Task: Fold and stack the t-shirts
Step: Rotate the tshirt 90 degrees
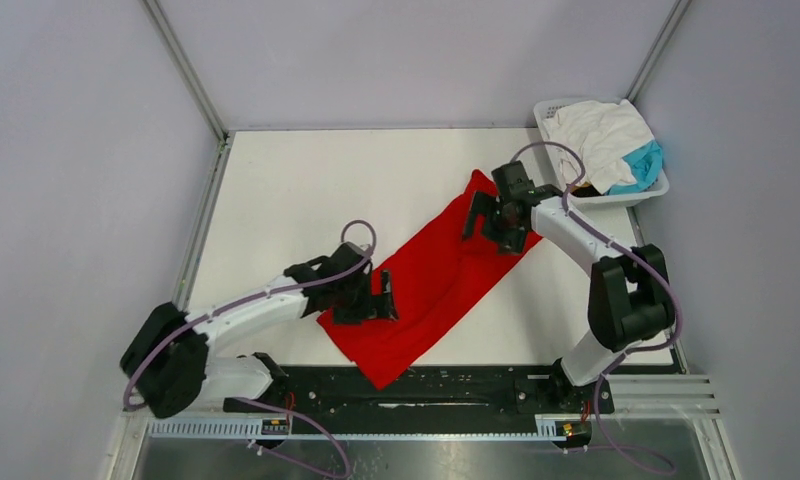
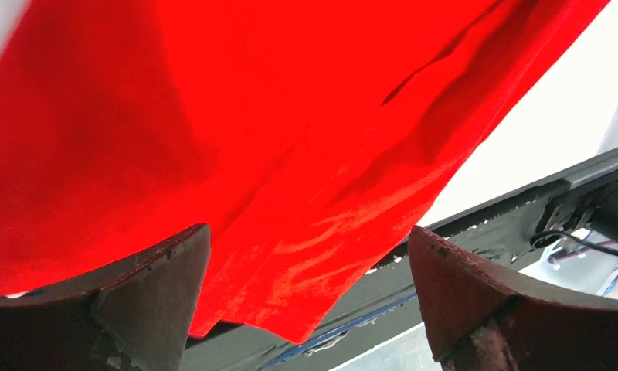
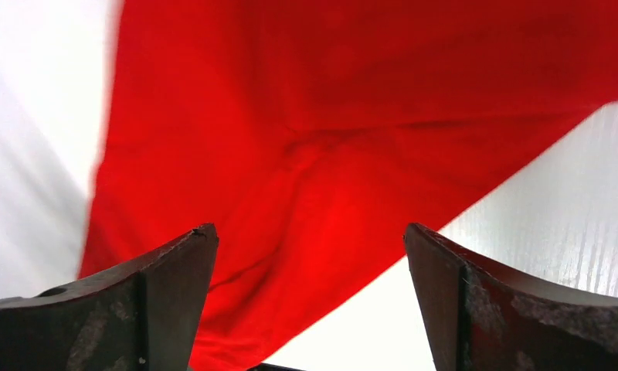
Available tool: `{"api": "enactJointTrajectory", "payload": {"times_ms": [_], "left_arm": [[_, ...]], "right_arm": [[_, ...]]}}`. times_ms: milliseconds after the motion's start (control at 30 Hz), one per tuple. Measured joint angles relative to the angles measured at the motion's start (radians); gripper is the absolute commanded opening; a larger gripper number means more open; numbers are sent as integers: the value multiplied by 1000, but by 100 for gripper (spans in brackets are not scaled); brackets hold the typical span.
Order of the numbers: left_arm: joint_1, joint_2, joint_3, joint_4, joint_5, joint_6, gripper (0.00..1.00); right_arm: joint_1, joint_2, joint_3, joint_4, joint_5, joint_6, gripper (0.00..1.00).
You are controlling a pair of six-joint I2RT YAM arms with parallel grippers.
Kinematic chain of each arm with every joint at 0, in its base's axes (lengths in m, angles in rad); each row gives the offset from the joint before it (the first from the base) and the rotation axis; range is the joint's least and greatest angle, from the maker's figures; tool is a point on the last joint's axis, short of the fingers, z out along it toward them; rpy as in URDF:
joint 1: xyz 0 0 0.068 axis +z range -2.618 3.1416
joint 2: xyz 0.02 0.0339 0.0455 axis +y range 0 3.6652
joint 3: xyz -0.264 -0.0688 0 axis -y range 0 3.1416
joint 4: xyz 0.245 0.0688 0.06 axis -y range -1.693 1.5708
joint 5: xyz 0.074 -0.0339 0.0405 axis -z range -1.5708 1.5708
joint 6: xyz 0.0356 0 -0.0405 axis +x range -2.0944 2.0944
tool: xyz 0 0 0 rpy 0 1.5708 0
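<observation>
As the top view shows it, the red t-shirt point(image 1: 431, 280) lies on the table point(image 1: 306, 200) as 1 long band, and its long axis runs diagonally from near-left to far-right. The left gripper point(image 1: 384, 298) is over the near-left end and the right gripper point(image 1: 483, 218) is over the far-right end, so each of the 2 arms is nearer to its own end. A white t-shirt point(image 1: 601, 130) and a teal t-shirt point(image 1: 641, 165) wait in the basket point(image 1: 631, 198) at the far-right corner.

In the left wrist view, the left gripper point(image 2: 307, 232) stands wide apart and holds nothing. The red t-shirt point(image 2: 213, 116) fills the space ahead of its fingers point(image 2: 163, 286).

In the right wrist view, the right gripper point(image 3: 310, 228) is also wide and empty, with the red t-shirt point(image 3: 352, 116) directly ahead. I judge that the next fold needs both ends taken together.
</observation>
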Motion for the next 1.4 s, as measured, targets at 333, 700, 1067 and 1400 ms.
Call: {"api": "enactJointTrajectory", "payload": {"times_ms": [333, 700, 1067, 1400], "left_arm": [[-61, 274, 97, 134, 73, 36, 99], [-97, 456, 227, 268, 172, -111, 99], [-159, 562, 349, 291, 108, -227, 99], [-169, 509, 295, 289, 56, -247, 99]], "right_arm": [[0, 276, 73, -31, 19, 3, 99], [-1, 827, 1012, -283, 3, -55, 99], [-3, 1024, 1300, -295, -60, -55, 99], [-18, 846, 1159, -376, 101, -152, 99]]}}
